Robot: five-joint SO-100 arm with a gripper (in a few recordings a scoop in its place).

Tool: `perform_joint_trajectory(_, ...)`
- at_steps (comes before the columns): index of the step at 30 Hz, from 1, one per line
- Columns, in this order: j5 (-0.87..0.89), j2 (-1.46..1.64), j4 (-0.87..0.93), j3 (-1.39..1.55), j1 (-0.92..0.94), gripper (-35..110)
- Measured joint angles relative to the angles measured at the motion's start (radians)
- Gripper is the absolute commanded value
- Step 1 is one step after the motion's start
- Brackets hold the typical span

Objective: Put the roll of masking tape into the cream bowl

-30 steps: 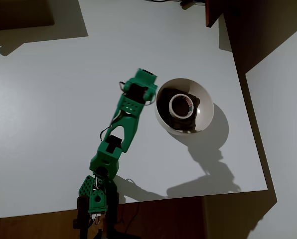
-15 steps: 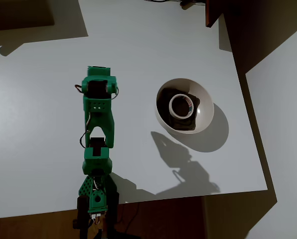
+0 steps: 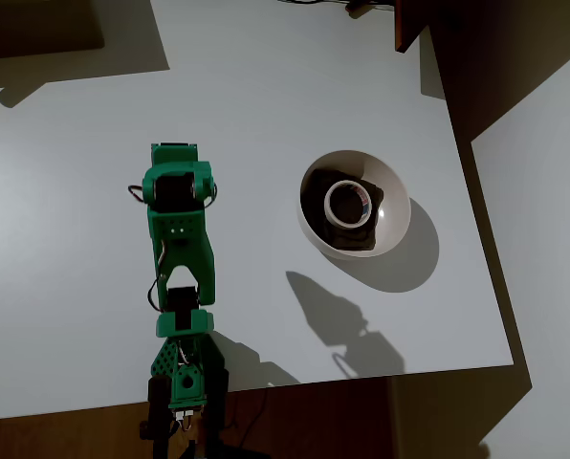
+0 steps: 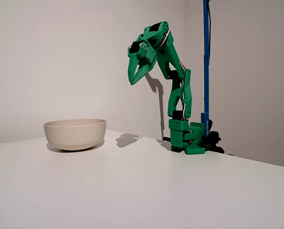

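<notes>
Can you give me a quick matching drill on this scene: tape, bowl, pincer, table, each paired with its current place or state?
Things:
1. tape
2. bowl
3. pincer
4. table

States:
A. raised in the air, holding nothing
B. white, flat, carrying the bowl
C. lying inside the bowl
D. standing on the table, apart from the arm

Pairs: 1-C, 2-D, 3-A, 4-B

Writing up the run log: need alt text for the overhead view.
The tape lies inside the bowl, right of centre on a white table. The green arm is at the left, clear of the bowl, casting a shadow on the table.
</notes>
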Motion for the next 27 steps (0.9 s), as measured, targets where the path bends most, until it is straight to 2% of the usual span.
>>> perform_joint_trajectory(7,-0.015,0.272,-0.021,0.336,0.000,-8)
perform_joint_trajectory(18,-0.046,0.696,-0.288,1.029,0.009,-8)
perform_joint_trajectory(27,-0.051,0.821,-0.456,1.328,0.006,-8)
